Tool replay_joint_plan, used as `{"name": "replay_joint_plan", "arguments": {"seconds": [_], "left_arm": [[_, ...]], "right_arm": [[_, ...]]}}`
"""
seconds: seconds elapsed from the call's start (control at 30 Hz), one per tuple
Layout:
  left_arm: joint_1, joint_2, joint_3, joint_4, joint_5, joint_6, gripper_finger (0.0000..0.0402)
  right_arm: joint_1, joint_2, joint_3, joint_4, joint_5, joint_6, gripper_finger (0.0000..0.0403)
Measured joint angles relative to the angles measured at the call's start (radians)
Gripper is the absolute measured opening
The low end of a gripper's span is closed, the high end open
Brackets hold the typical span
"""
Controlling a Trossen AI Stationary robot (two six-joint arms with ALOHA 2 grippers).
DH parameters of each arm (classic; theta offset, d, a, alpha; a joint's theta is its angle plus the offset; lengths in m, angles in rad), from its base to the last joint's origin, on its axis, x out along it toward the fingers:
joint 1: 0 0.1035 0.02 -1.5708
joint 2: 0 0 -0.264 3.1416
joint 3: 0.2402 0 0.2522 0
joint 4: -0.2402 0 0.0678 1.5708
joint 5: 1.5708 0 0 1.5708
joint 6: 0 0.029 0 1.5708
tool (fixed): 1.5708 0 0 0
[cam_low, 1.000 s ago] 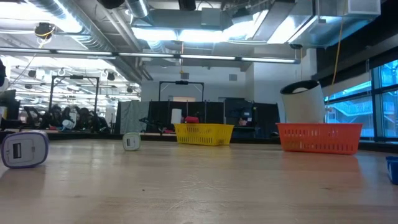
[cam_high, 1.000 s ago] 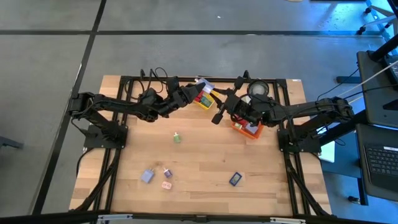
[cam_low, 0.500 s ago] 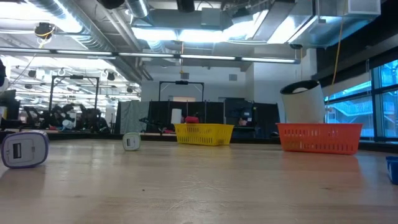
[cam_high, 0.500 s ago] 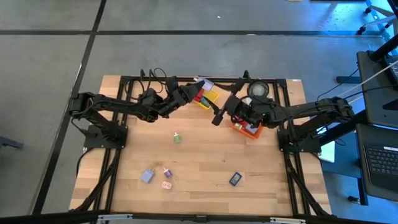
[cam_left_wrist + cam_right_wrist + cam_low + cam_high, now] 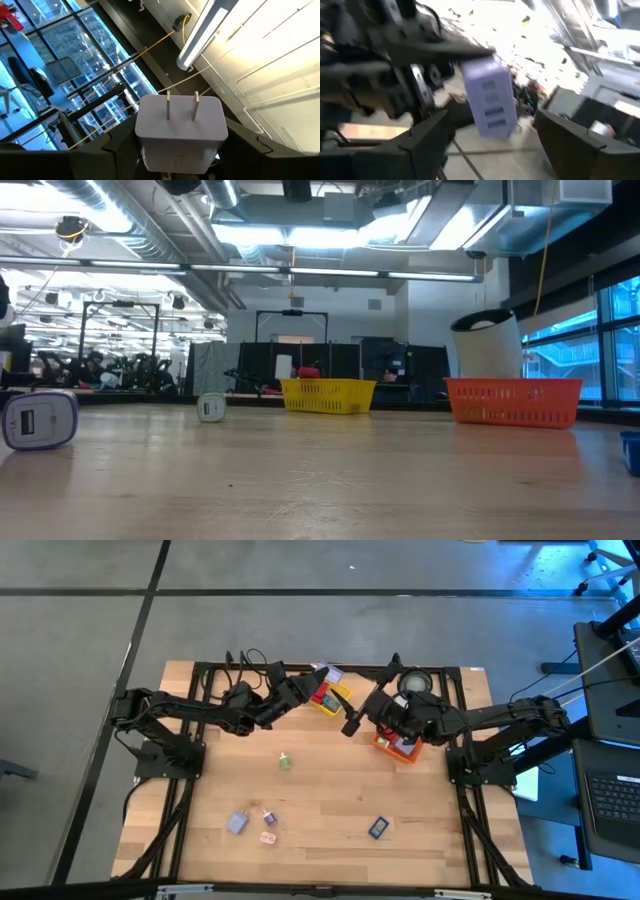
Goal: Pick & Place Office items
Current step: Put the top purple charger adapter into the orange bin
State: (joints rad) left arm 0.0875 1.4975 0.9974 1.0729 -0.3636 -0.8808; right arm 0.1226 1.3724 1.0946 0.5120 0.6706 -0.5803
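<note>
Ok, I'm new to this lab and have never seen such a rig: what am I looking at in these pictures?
Two robot arms work at a wooden table. One picture looks straight down, one looks level across the tabletop, and two come from cameras on the wrists. Small items lie loose on the wood: a green piece, a lavender piece, a pink piece and a dark blue piece. At the back stand a yellow bin and an orange bin. The left end effector, by the yellow bin, holds a plug. The right end effector is open.
</note>
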Motion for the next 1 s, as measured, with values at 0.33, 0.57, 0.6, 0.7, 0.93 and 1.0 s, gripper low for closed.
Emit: {"name": "replay_joint_plan", "arguments": {"seconds": [0.33,0.57,0.6,0.7,0.93,1.0], "left_arm": [[0.000,0.000,0.000,-0.021,0.004,-0.047,0.0216],[0.000,0.000,0.000,-0.061,0.024,-0.078,0.0216],[-0.001,0.000,0.000,-0.060,0.025,-0.078,0.0216],[0.000,0.000,0.000,-0.060,0.028,-0.078,0.0216],[0.000,0.000,0.000,-0.060,0.054,-0.078,0.0216],[0.000,0.000,0.000,-0.060,0.063,-0.086,0.0217]], "right_arm": [[-0.029,0.000,0.000,0.023,-0.101,0.022,0.0295],[-0.051,0.000,0.000,0.024,-0.141,0.071,0.0295],[-0.052,0.000,0.000,0.022,-0.140,0.076,0.0295],[-0.052,0.000,0.000,0.020,-0.137,0.076,0.0286],[-0.052,0.001,0.000,0.013,-0.144,0.114,0.0212],[-0.052,0.001,0.000,0.010,-0.170,0.125,0.0180]]}}
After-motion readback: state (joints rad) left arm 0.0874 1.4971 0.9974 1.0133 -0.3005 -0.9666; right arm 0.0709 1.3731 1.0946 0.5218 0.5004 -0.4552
